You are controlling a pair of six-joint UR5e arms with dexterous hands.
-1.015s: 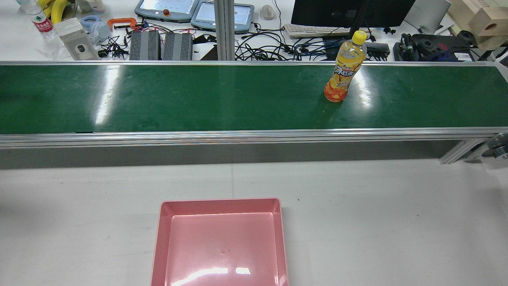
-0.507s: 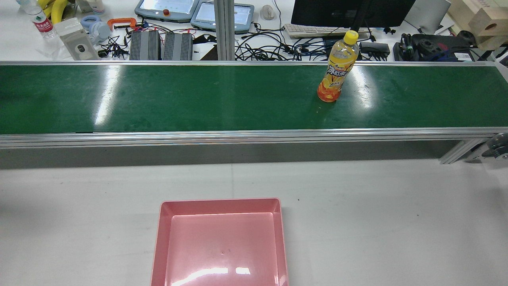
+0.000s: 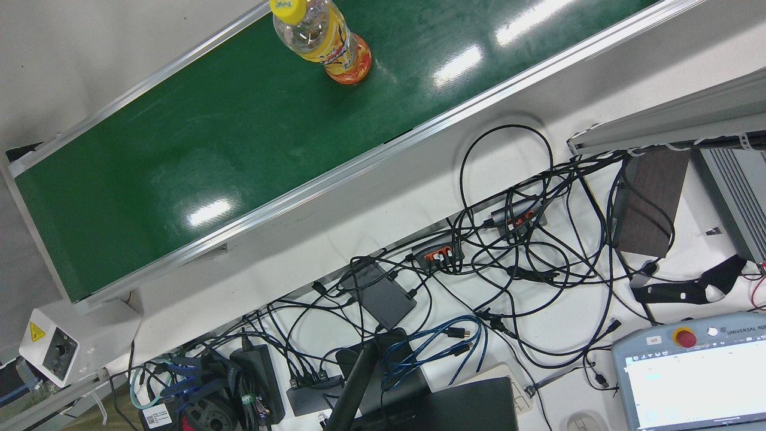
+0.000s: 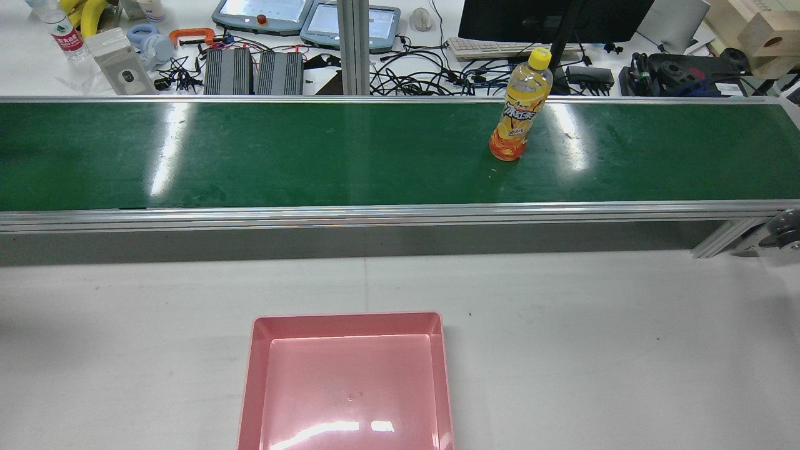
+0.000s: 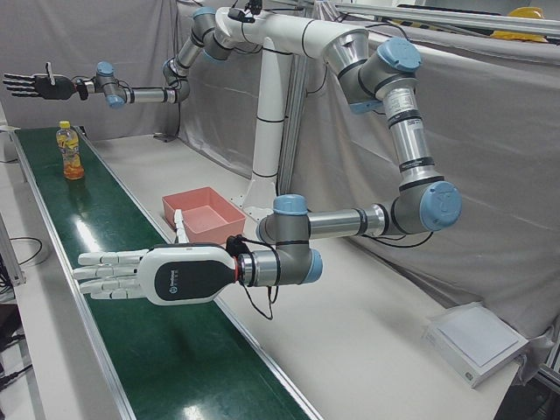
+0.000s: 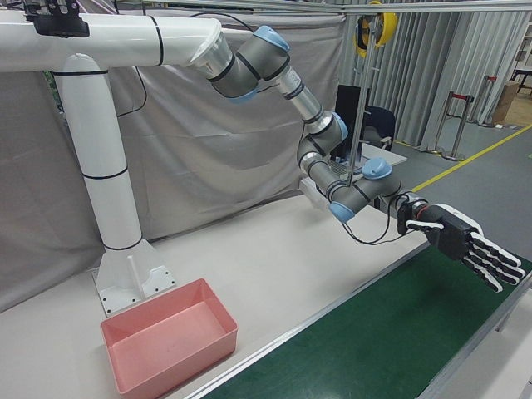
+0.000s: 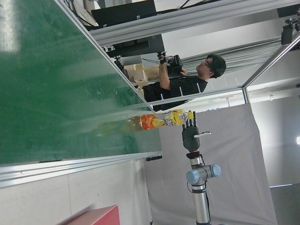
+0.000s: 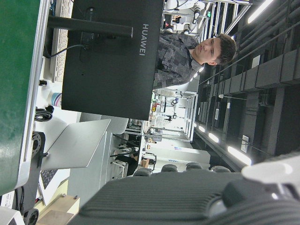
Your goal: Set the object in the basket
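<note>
**Bottle upright on the belt, pink basket empty**

In the front view we see the bottle (image 3: 323, 42) at the top edge, standing on the green belt (image 3: 209, 155); cables cover the lower right.

In the rear view it stands upright in the upper right of centre, about midway across the belt. The pink basket (image 4: 256, 375) sits at the bottom centre on the white table (image 4: 594, 350), with nothing in it.

In the left-front view we find the left hand (image 5: 144, 275) at lower left, released, fingers straight and spread above the belt. The right hand (image 5: 35, 85), upper left, is likewise spread, hovering beyond the bottle without touching it.

In the right-front view the left hand reaches out flat at the right edge; the basket lies lower left, bare inside.
</note>
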